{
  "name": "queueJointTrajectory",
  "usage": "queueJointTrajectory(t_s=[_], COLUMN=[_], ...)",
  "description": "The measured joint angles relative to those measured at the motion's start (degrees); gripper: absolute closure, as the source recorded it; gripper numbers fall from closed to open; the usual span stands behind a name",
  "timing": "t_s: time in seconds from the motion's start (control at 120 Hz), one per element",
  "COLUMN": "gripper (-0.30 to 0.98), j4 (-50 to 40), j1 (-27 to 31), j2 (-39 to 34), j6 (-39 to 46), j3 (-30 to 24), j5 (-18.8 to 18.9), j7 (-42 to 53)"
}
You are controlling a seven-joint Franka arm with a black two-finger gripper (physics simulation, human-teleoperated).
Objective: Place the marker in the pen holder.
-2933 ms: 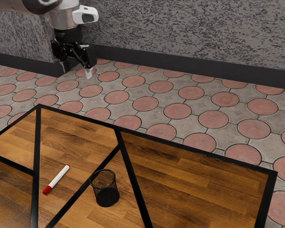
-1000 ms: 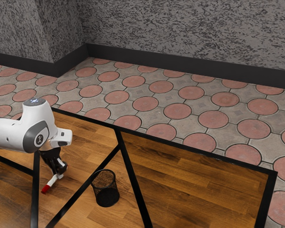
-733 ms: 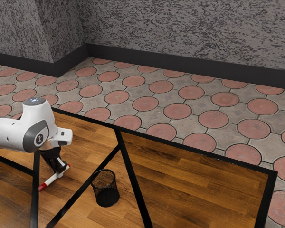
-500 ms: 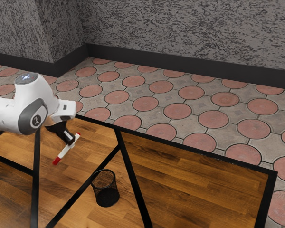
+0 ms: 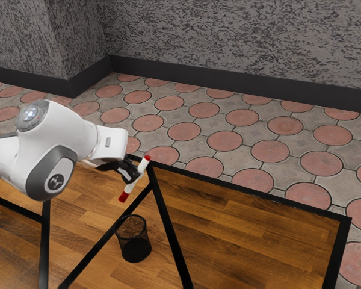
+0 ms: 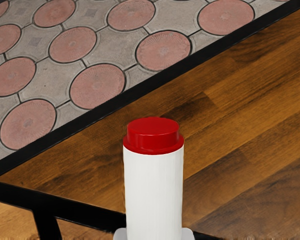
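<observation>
Grey, dark-flecked wall (image 5: 228, 36) stands behind a patterned floor (image 5: 165, 103), and nearer lies the wooden table (image 5: 240, 220). Over that table I hold the marker (image 5: 142, 167) up in the air, its white barrel pinched between the two fingers of my black gripper (image 5: 134, 175). It slants: one red end (image 6: 153, 127) points up, and the longer red end (image 5: 124, 197) points down and toward the exterior view's left. In the wrist view the white barrel stands large in front of me, a pale fingertip (image 6: 188, 234) at either side of it.

Below the marker and apart from it, the pen holder (image 5: 134, 247) sits upright on the wood, a round black mesh cup with its mouth open upward. My white and grey arm (image 5: 78, 141) reaches in from the exterior view's left, over the tabletop.

Around the cup, black strips (image 5: 168, 226) cut the brown planks into angled panels, and a black edge (image 5: 253, 191) frames them. Beyond that edge, the floor's pinkish discs sit among grey tiles, up to the dark skirting (image 5: 228, 82) along the foot of the wall.
</observation>
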Motion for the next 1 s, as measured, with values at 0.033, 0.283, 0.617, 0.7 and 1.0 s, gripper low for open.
queueJointTrajectory(t_s=[0.033, 0.283, 0.617, 0.7, 1.0], gripper=[0.71, 0.71, 0.29, 0.20, 0.05], j4=[-0.79, -4.97, -5.31, -4.87, 44.35], j1=[0.00, 0.00, 0.09, 0.18, 0.41], j2=[-0.15, 2.24, 5.14, 5.20, 22.34], j6=[0.45, 3.72, 5.37, 5.13, -39.35], j3=[-0.56, -4.06, -4.21, -3.95, 9.32], j5=[-0.71, -4.90, -5.90, -5.89, 1.42], j7=[0.04, 0.33, 0.53, 0.49, -2.49])
